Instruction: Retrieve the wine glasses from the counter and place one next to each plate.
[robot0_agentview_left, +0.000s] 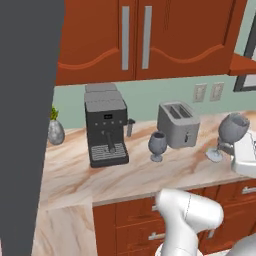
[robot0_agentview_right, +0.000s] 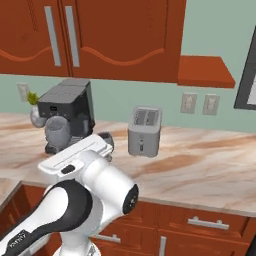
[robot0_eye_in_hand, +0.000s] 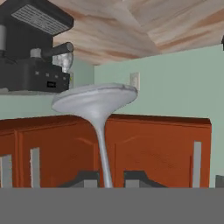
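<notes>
No legible writing on coffee machine (robot0_agentview_left: 106, 129)

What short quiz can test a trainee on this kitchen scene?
1. True or false: the free wine glass stands upright on the counter between the coffee machine and the toaster.
2. What does the end effector hold? A) a plate B) a tilted wine glass C) a mug
3. Fill in: the toaster has ___ slots.
Key: 1 true; 2 B; 3 two.

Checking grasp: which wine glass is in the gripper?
The tilted wine glass right of the toaster, stem between the gripper fingers. The other glass stands upright beside the coffee machine.
</notes>
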